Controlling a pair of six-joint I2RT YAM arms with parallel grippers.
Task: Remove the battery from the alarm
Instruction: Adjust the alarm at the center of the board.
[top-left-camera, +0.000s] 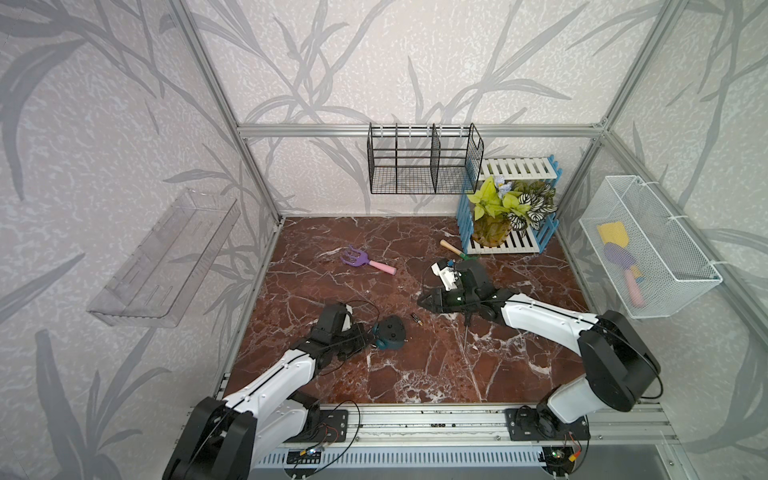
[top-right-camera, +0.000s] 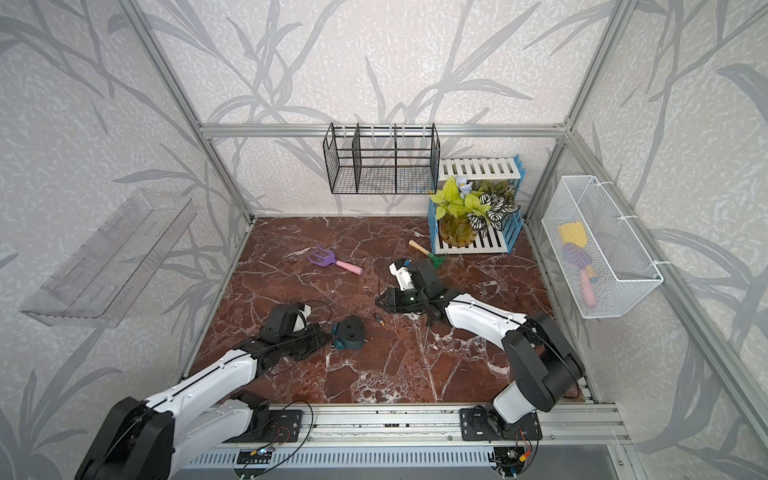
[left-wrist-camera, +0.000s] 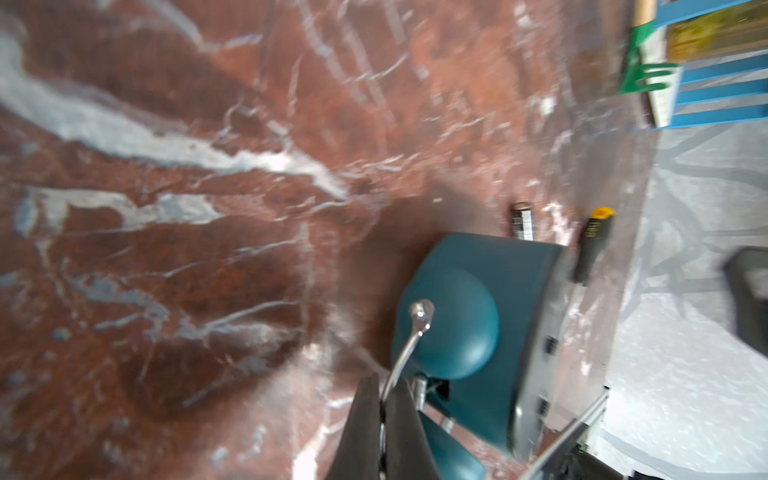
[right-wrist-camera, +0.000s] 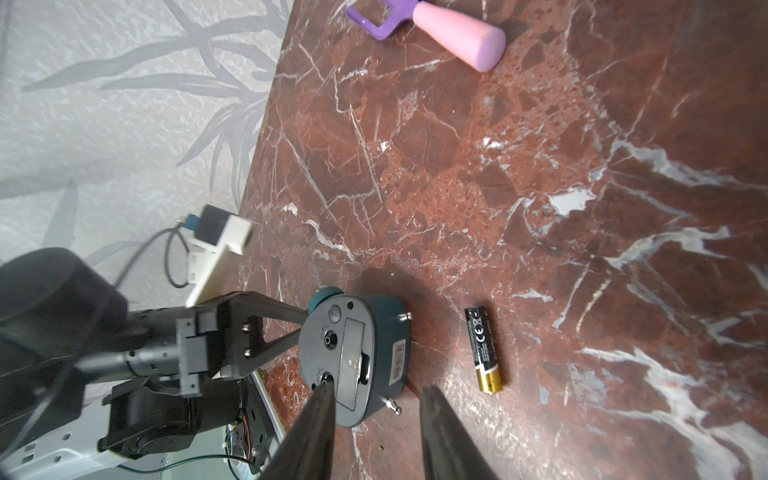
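Battery out, lay beside alarm clock; task looked done. Left gripper clamped clock handle; right gripper apart.

Both top views look steeply down from high at the front, nearly identical, covering the whole table. Left wrist view: very close to the alarm, blurred. Right wrist view: near, facing the same alarm's back, with the battery beside it.
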